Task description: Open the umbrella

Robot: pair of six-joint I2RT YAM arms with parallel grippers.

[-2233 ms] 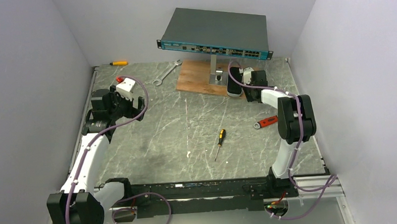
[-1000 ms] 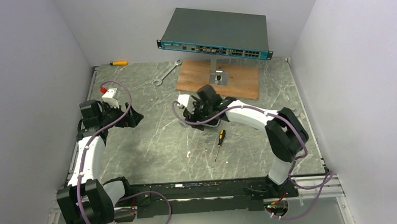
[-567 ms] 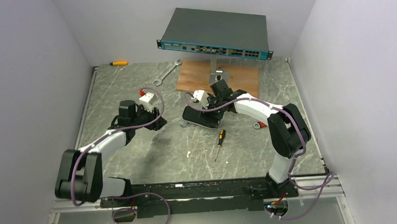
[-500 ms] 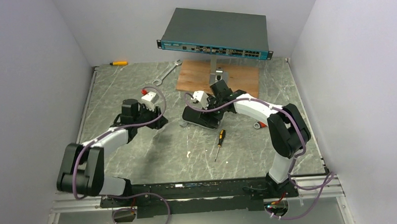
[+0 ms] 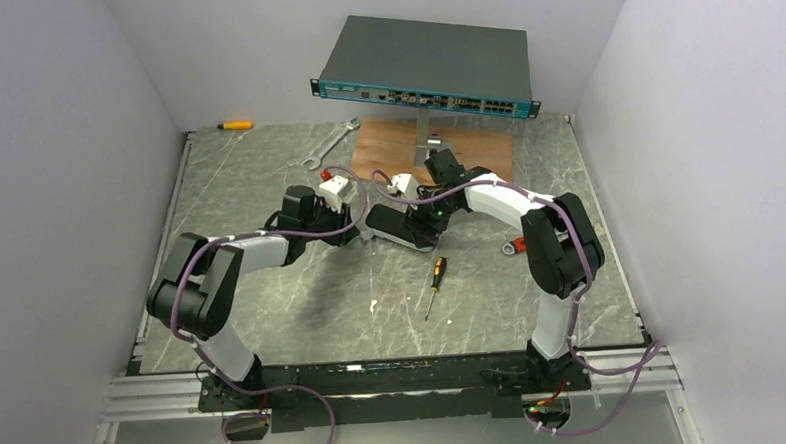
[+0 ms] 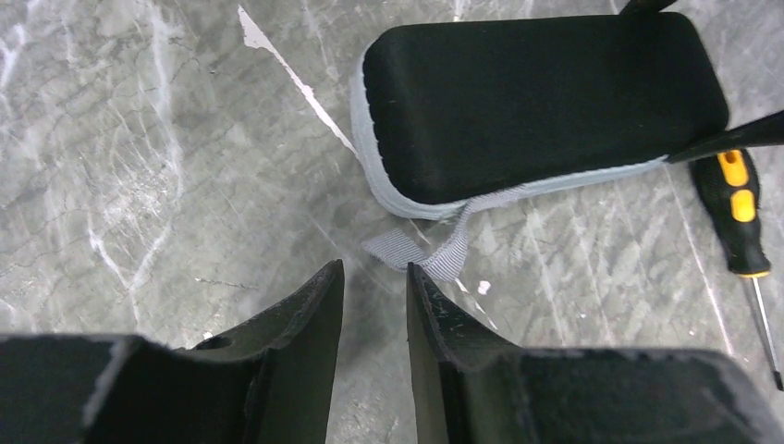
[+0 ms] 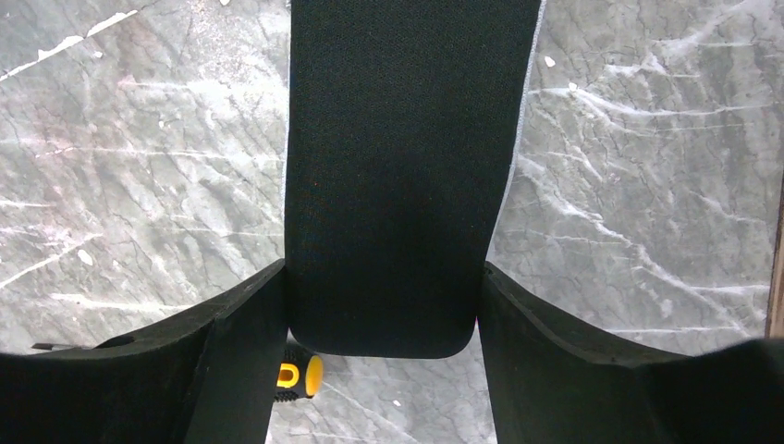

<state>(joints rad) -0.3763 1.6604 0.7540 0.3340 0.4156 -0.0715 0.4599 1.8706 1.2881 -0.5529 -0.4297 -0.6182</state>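
Note:
The packed umbrella (image 5: 397, 228), a short black oblong with a pale grey rim, lies flat near the table's middle. My right gripper (image 5: 427, 218) is shut on one end of it. In the right wrist view both fingers press against the sides of the umbrella (image 7: 407, 157) around the right gripper (image 7: 382, 270). A grey strap (image 6: 434, 252) trails from the rim of the umbrella (image 6: 541, 97). My left gripper (image 6: 374, 270) hovers just short of that strap, its jaws a narrow gap apart with only table between them. From above, the left gripper (image 5: 354, 234) sits at the umbrella's left end.
A dark-grey network switch (image 5: 427, 65) stands on a post over a wooden board (image 5: 486, 158) at the back. A wrench (image 5: 331, 145), a yellow-handled screwdriver (image 5: 434, 278), a small yellow tool (image 5: 235, 125) and a red tool (image 5: 516, 245) lie around. Walls close off three sides.
The right gripper brought the umbrella from the board to the table's middle. The left arm swung right up to the umbrella's strap end, and its jaws narrowed.

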